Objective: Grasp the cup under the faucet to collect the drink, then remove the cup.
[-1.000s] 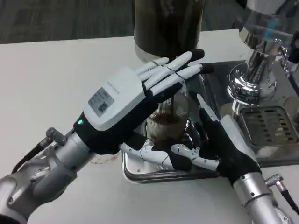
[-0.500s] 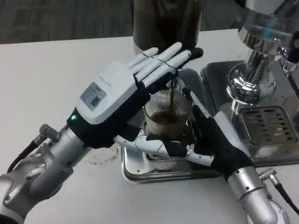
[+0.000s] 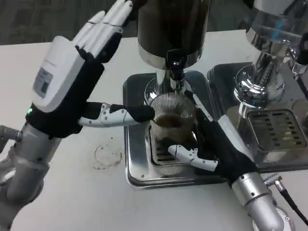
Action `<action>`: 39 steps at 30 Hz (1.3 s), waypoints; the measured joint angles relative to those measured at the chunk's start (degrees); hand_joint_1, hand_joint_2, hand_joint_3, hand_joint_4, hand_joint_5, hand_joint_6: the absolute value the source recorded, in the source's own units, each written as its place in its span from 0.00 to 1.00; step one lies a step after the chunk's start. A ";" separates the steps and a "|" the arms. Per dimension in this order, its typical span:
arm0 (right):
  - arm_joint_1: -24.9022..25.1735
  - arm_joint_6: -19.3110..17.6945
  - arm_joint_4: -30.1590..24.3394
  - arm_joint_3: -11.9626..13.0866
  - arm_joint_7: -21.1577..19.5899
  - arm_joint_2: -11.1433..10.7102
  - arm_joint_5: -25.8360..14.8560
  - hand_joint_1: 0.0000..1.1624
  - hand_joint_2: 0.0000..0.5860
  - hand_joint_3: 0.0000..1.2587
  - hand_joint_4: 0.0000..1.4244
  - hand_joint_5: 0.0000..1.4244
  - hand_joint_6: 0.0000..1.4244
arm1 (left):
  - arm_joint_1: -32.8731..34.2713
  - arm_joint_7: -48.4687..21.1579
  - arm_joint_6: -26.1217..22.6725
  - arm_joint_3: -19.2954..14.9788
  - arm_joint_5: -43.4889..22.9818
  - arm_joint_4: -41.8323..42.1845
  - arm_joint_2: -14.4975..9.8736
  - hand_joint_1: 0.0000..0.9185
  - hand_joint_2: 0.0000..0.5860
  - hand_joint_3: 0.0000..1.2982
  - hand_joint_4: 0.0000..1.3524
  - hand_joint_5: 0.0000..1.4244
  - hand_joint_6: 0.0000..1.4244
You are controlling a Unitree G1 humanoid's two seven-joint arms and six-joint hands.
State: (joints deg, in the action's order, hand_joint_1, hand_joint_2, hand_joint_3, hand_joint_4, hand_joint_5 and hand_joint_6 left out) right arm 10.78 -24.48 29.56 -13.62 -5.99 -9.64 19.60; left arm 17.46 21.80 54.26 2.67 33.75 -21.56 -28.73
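A clear ribbed cup (image 3: pixel 172 120) with dark drink in its lower part stands on the steel drip tray (image 3: pixel 137 173), right under the faucet (image 3: pixel 174 65) of the dark dispenser (image 3: pixel 171 26). My right hand (image 3: pixel 219 149) wraps around the cup from the right, thumb across its front low down, but is still open, not yet gripping it. My left hand (image 3: pixel 72 79) is raised at the left with fingers straight and spread; its thumb reaches toward the cup's left rim, touching or nearly so.
A second, chrome dispenser (image 3: pixel 267 53) with its own grated tray (image 3: pixel 279 130) stands at the right. A faint ring stain (image 3: pixel 107 156) marks the white table left of the tray.
My left hand has swung up and to the left, off the faucet, uncovering the faucet and the cup. The right hand stays open around the cup.
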 measured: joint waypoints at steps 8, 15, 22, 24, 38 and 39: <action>0.84 -0.76 1.10 0.18 0.90 0.40 -1.05 0.47 0.32 0.00 0.00 0.00 0.03 | -5.93 0.00 0.19 -4.78 -2.49 -0.18 -2.13 0.00 0.13 0.06 0.00 0.14 0.09; 2.43 -0.81 3.65 0.68 1.81 1.19 -2.03 0.52 0.28 0.00 0.00 0.00 0.04 | -13.58 -0.85 -0.23 -7.13 -5.85 -5.87 -3.50 0.00 0.13 0.06 0.00 0.14 0.10; 4.13 -1.73 6.43 1.68 1.87 2.38 -3.25 0.56 0.28 0.00 0.00 0.00 0.06 | -17.49 -0.96 -0.72 -7.03 -5.53 -8.95 -3.68 0.00 0.13 0.06 0.00 0.14 0.10; 4.46 -2.07 7.04 1.72 1.88 2.47 -3.28 0.57 0.28 0.00 0.00 0.00 0.07 | -17.48 -1.56 -0.88 -6.47 -5.83 -10.07 -3.72 0.00 0.13 0.06 0.00 0.14 0.10; 8.33 -4.04 12.69 1.45 3.02 3.61 -3.34 0.63 0.27 0.00 0.00 0.00 0.11 | -19.41 -2.71 -1.08 -2.94 -3.99 -14.17 -3.81 0.00 0.14 0.06 0.00 0.13 0.10; 8.47 -4.11 12.86 1.45 3.02 3.66 -3.35 0.64 0.27 0.00 0.00 0.00 0.12 | -19.45 -2.71 -1.08 -2.82 -3.94 -14.17 -3.81 0.00 0.14 0.06 0.00 0.13 0.10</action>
State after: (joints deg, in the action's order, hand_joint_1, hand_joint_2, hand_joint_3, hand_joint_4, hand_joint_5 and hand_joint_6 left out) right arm 19.25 -28.59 42.42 -12.17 -2.97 -5.98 16.25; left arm -1.99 19.09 53.18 -0.15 29.81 -35.74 -32.54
